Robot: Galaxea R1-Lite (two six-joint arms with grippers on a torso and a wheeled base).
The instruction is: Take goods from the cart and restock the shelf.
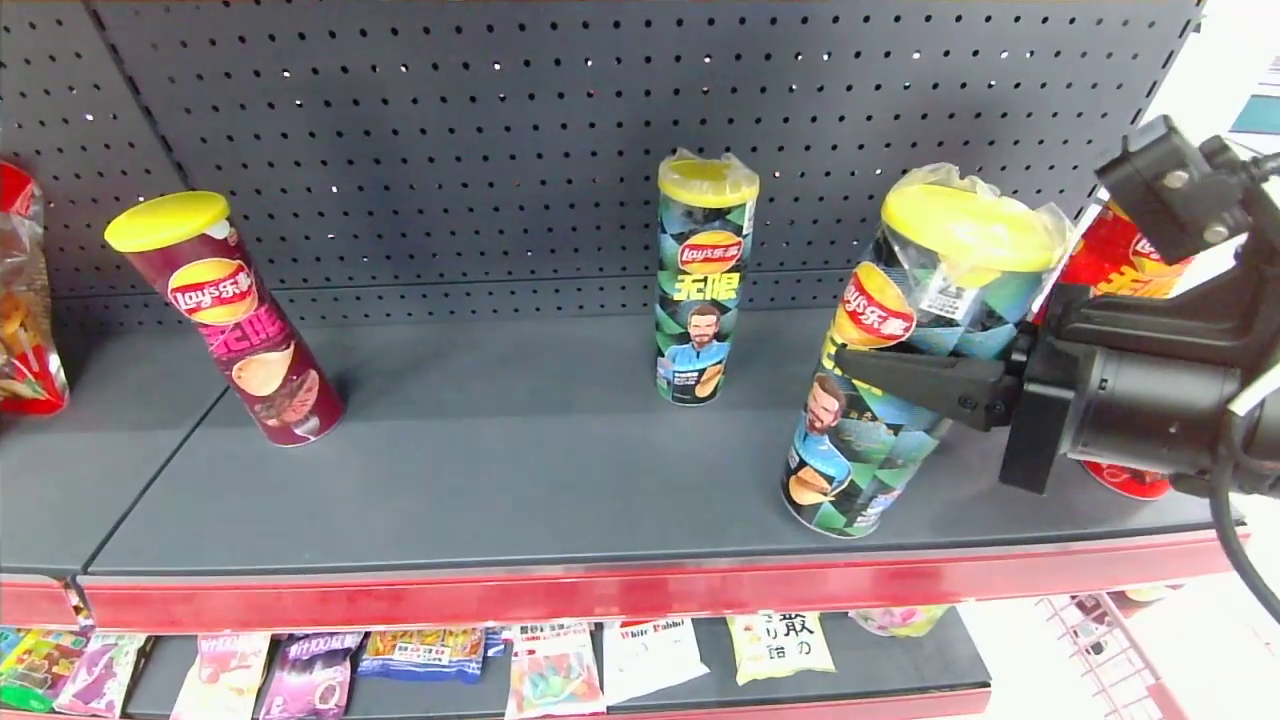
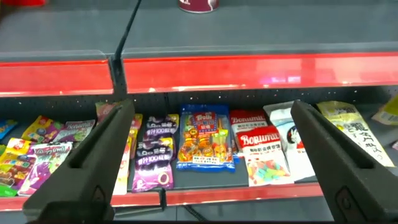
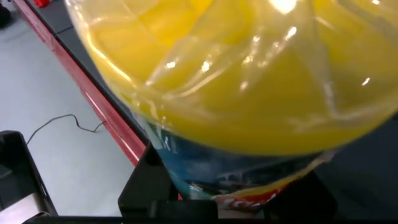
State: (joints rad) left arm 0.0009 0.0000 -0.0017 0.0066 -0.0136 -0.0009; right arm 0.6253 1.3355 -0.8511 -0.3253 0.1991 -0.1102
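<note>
My right gripper [image 1: 925, 385] is shut on a green-and-blue chips can [image 1: 870, 450] with a yellow lid under clear wrap. The can leans, its base down on the grey shelf [image 1: 500, 480] near the front right edge. In the right wrist view the wrapped lid [image 3: 249, 74] looms large, with the right gripper [image 3: 230, 208] clamped around the can body below it. My left gripper [image 2: 211, 168] is open with nothing between its fingers [image 2: 93, 162]. It hangs in front of the lower shelf, facing rows of snack bags [image 2: 202, 137].
On the same shelf stand a matching green can [image 1: 700, 290] at the back middle, a leaning maroon can [image 1: 235, 320] at the left, and a red can [image 1: 1130, 260] behind my right arm. A chip bag [image 1: 25, 300] sits far left. A red wire cart [image 1: 1100, 650] shows at the lower right.
</note>
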